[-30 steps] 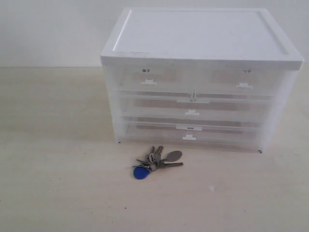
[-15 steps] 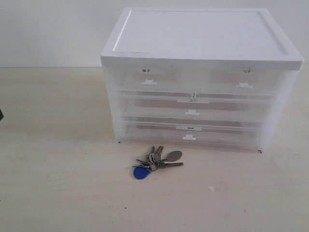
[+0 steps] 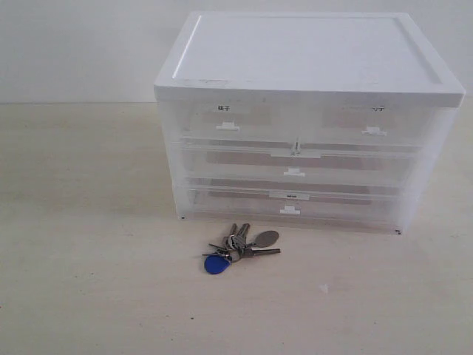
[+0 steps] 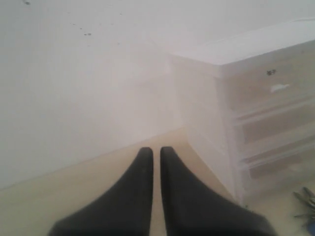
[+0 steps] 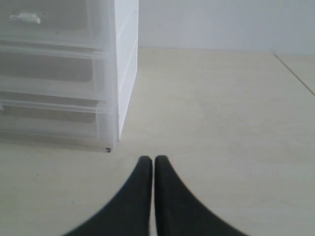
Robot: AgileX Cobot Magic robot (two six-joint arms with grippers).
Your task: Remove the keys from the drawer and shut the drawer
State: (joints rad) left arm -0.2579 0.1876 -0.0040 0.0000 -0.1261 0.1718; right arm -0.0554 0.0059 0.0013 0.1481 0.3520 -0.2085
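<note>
Pale wood desk (image 3: pixel 89 281) carries a white translucent drawer cabinet (image 3: pixel 303 52) with a flat white top, set towards the back. All fronts sit flush with the frame. The drawer (image 3: pixel 355 122), upper-right half-width with the faint grey label, is shut, its white tab handle (image 3: pixel 375 131) in line with its neighbour's. Left gripper (image 4: pixel 156 152): dark fingers pressed together, only a thin slit between, holding nothing, off the cabinet's left side. Right gripper (image 5: pixel 149 161): likewise pressed together and empty, above bare desk off the cabinet's right corner. The keys (image 3: pixel 238 247) lie on the desk just in front of the lowest drawer, apart from it, blue fob (image 3: pixel 216 264) nearest the camera, grey tag (image 3: pixel 265 239) to its right.
</note>
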